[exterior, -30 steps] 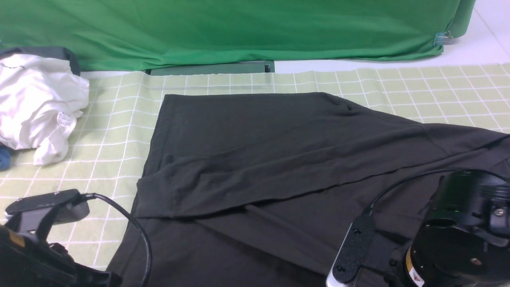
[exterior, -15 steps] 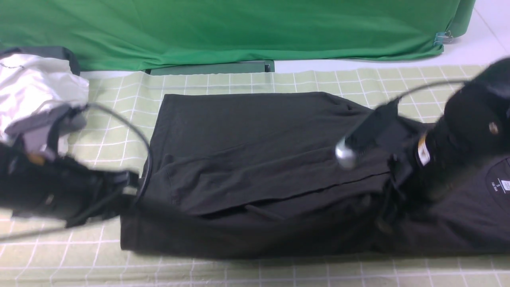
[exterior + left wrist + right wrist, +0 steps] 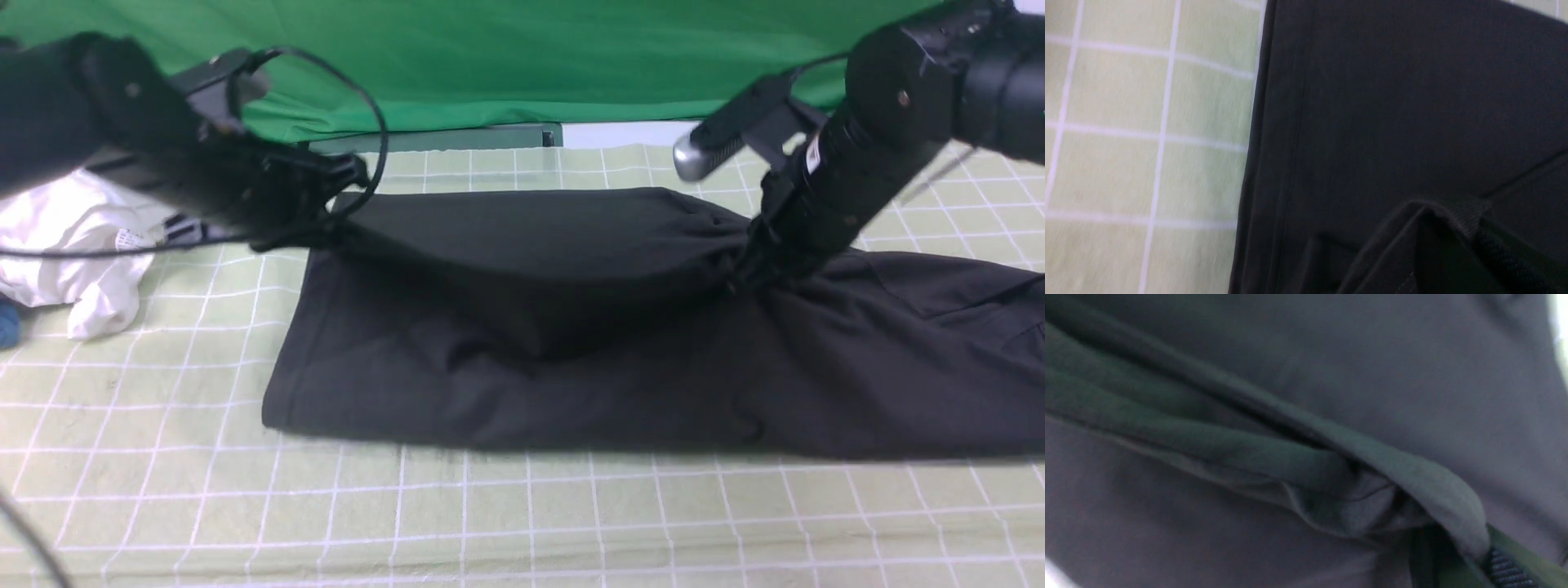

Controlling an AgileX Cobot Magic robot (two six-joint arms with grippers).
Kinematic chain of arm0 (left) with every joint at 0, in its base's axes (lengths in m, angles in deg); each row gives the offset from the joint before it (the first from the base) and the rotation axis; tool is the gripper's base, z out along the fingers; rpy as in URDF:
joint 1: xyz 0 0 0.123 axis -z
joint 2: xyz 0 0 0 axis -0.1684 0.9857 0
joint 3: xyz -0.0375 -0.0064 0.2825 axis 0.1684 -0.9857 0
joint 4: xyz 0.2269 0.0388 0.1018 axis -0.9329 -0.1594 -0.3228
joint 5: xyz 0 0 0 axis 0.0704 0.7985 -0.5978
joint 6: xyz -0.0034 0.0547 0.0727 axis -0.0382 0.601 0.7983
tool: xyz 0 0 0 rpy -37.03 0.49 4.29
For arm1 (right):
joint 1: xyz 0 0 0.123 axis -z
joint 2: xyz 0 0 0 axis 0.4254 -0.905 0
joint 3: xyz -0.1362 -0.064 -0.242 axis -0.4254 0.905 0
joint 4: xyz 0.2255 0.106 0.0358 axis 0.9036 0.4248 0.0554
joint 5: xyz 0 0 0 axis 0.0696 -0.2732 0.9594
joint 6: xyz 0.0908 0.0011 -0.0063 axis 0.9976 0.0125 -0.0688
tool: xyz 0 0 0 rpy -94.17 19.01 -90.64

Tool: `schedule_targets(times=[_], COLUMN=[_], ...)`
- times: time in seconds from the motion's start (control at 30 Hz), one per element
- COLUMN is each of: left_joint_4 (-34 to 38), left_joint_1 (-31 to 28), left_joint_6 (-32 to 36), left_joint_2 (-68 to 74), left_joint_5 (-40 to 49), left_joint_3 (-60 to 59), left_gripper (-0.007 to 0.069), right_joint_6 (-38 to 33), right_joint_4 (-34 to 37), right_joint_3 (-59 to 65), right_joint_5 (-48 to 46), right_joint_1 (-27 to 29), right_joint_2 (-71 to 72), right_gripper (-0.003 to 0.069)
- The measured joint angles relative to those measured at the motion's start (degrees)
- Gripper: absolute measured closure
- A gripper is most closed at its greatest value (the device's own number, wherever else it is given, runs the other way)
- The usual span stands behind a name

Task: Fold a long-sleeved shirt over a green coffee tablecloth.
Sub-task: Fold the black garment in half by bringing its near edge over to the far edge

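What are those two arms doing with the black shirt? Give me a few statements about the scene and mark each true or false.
1. The left gripper and the right gripper are both shut on the long-sleeved shirt. True.
2. The shirt lies on a plain red cloth. False: it lies on the green coffee tablecloth, which is pale green with a white grid.
3. A crumpled white garment lies to the robot's left of the shirt. True.
4. A mountain print shows on the shirt. False: only plain black fabric shows.
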State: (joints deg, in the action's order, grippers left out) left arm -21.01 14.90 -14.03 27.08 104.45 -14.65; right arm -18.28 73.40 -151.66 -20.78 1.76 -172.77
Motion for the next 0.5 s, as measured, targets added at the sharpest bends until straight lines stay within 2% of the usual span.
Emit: schedule_targets(times=[0.2,0.5], left_joint_4=[-0.1,1.2], left_joint_1=[-0.3,-4.8], left_joint_6=[-0.1,-1.6], left_joint_2=[9.9,21.7], left_joint_5=[-0.4,1.5], left_joint_3=[10.2,20.0], left_gripper=[0.0607,0.0607], right_joint_6=[-1.7,-3.7], right_joint_4=[0.0,-0.1], right_joint_3=[-7.3,-15.6], right_joint_5=[4.0,9.7], right_joint_1=[2.3,3.7], right_joint_2=[-6.6,-16.6], right_gripper=[0.0617,0.0617])
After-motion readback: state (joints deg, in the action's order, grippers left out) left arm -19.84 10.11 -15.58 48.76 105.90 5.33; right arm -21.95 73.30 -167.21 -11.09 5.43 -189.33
